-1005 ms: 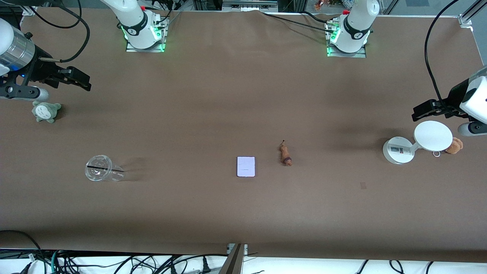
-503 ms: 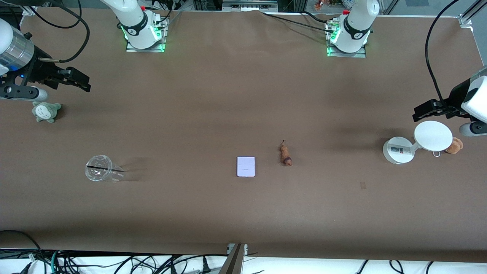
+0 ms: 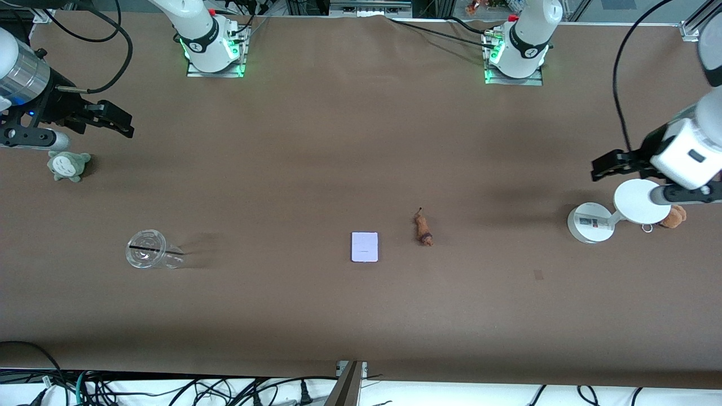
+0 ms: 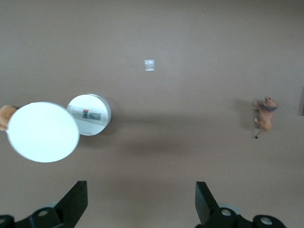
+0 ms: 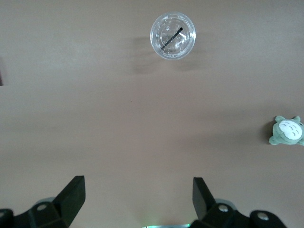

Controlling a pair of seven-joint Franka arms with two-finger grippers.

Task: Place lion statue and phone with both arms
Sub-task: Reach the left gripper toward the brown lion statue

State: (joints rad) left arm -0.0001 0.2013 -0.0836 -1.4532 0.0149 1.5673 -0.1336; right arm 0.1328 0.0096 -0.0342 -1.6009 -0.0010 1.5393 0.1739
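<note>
Brown bench [image 3: 316,141] carried the phone [image 3: 364,247] mid-bench, the lion statue [image 3: 423,227] at its two o'clock, both untouched. Left gripper [image 3: 599,168] and right gripper [image 3: 125,125] hung wide open and empty, presumably ready to approach.

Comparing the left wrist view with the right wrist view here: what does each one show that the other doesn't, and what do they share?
Only the left wrist view shows the lion, the white stand with its round base, a sliver of tan bear at the frame's edge, and a small pale patch on the table. Only the right wrist view shows the clear cup with a black straw and the grey-green plush. Both show the brown table and their own open claw, left and right, holding nothing. Both show just an edge of the phone.
</note>
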